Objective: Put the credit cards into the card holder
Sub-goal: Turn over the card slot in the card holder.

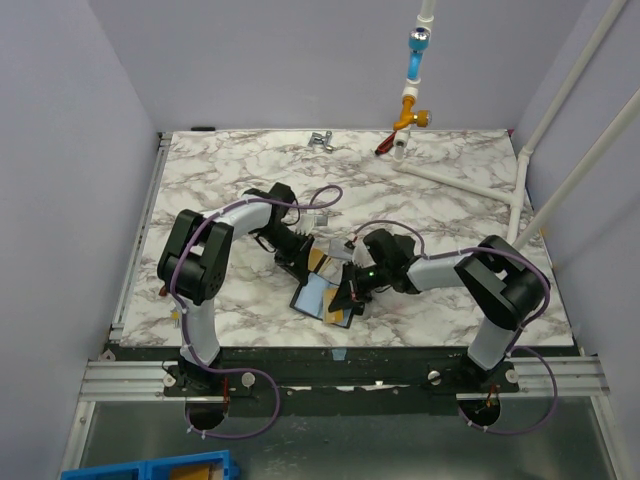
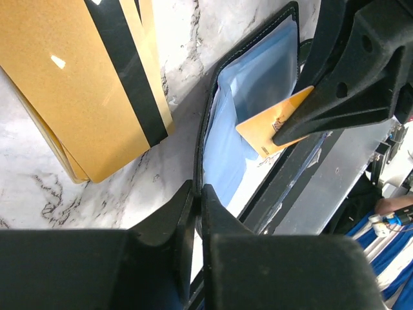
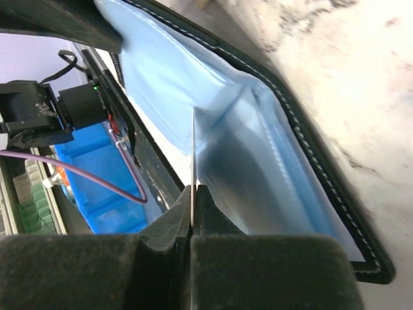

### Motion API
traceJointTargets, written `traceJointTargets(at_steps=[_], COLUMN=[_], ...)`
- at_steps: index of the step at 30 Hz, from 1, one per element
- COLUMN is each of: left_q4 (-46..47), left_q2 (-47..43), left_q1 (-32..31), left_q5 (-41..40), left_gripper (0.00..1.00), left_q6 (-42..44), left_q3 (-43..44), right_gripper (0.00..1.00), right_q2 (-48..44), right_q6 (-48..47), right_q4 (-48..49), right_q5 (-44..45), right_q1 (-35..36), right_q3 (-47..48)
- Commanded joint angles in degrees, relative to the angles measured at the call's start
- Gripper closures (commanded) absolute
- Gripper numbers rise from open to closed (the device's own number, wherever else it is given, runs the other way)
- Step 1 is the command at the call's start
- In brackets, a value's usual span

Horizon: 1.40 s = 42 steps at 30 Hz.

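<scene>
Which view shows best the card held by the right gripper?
The left wrist view: the gold card shows its flat face, pinched by the right gripper over the card holder. The right wrist view shows only its thin edge. In the top view it is too small to tell.

The fingers (image 3: 164, 226) of the right gripper (image 3: 193, 197) pinched a card (image 3: 193, 148) edge-on over the open, blue-lined card holder (image 3: 303, 132) on the table (image 3: 348, 64).
</scene>
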Motion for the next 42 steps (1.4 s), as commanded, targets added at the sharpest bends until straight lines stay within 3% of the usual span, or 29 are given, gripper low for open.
traceJointTargets(at_steps=[1,8,16,17,19,20,21,22,32,35,38,40,42], left_q4=[1.3,3.7,4.7,4.4,2.7,2.0,1.0,0.5,1.1,4.7,8.9,10.3,19.4], left_q2=[0.5,0.8,-4.0,-4.7,-6.1,-7.0,-7.9,-9.4,-26.4,-31.6,-36.7,-39.8,-45.5], left_q1=[-0.2,-0.3,-0.4,-0.4,-0.4,-0.4,-0.4,-0.4,1.4,4.0,6.6,4.8,-0.7], left_q5=[0.5,1.8,-1.3,-1.3,-1.1,-1.2,-1.6,-2.5,-19.8,-27.9,-32.5,-30.6,-37.4], left_gripper=[0.96,0.98,0.74,0.7,0.51,0.34,0.08,0.02,0.01,0.01,0.01,0.11,0.16], left_q6=[-0.2,-1.5,3.1,3.6,4.7,5.4,6.2,6.6,11.8,5.3,0.4,5.4,14.5], left_q3=[-1.1,-4.2,-6.7,-6.4,-4.8,-3.9,-2.9,-2.1,6.5,6.9,4.0,0.3,-10.0], right_gripper=[0.99,0.99,0.99,0.99,0.99,0.99,0.99,0.99,0.99,0.99,0.99,0.99,0.99], right_q2=[-0.7,-2.9,-0.5,-0.4,-0.4,-0.5,-0.6,-0.8,-0.6,-1.0,-1.8,-2.2,-2.4], right_q6=[1.5,1.6,0.0,-0.4,-1.4,-1.9,-2.3,-2.7,-4.6,-5.2,-6.5,-7.6,-9.0], right_q4=[2.6,1.1,-2.7,-3.5,-5.4,-6.4,-7.4,-8.0,-11.1,-11.8,-13.1,-13.9,-15.9], right_q5=[3.6,8.5,8.7,8.8,9.1,9.3,9.6,9.9,11.3,12.0,13.0,13.6,14.2], right_q1=[-0.6,-0.6,-0.6,-0.5,-0.5,-0.4,-0.4,-0.4,1.6,2.1,2.5,2.6,2.6], right_q3=[-1.8,-1.1,2.0,2.5,3.5,4.0,4.2,4.3,5.2,4.7,4.4,4.2,4.4])
